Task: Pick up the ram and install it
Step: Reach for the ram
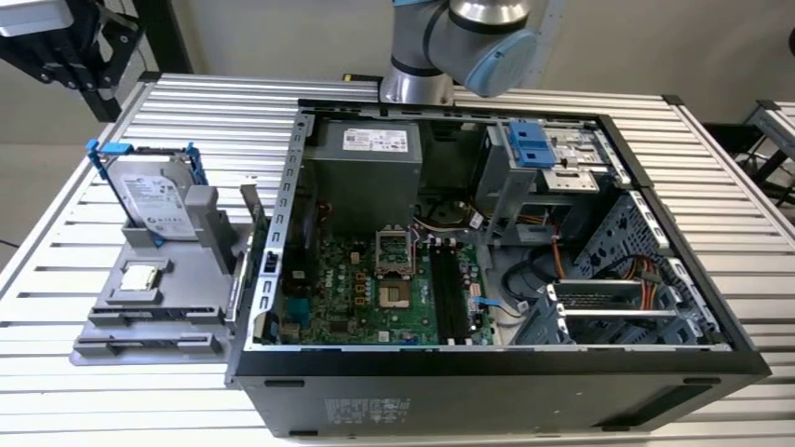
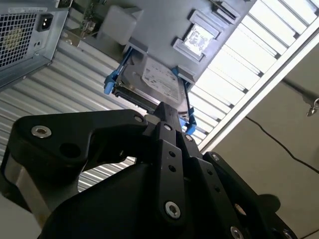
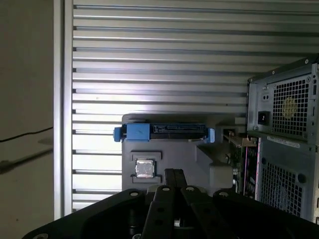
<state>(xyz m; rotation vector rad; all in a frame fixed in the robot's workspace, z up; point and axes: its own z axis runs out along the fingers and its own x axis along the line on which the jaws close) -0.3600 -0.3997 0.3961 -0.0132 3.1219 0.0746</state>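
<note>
Ram (image 1: 251, 216): stands on edge in the grey holder (image 1: 162, 317), on the holder's 6 o'clock side in the exterior view. It is outside the open computer case (image 1: 497, 372), and nothing grips it.
Memory slots (image 1: 450, 289): long and black, on the green motherboard (image 1: 354, 298) inside the case, at roughly 3 o'clock from the ram.
Hard drive (image 1: 155, 196): silver with blue rails, upright in the holder at about 12 o'clock from the ram.
Processor (image 1: 141, 277): small silver square lying flat on the holder, at about 12 o'clock from the ram.
Claw (image 3: 173, 173): black fingers together, clamped on nothing. It is raised in the air above the holder, apart from every part.
Arm (image 1: 472, 37): grey and blue joint at 12 o'clock of the exterior view, behind the case.
Desk (image 1: 186, 102): pale metal with long parallel ribs and grooves, carrying both case and holder; light glares off the ribs in both wrist views.
Room: plain light wall behind the desk, a black frame (image 1: 74, 47) at 10 o'clock, a second ribbed surface (image 1: 776, 126) at 2 o'clock, and a dark cable (image 3: 25, 135) on the floor beyond the desk edge.
</note>
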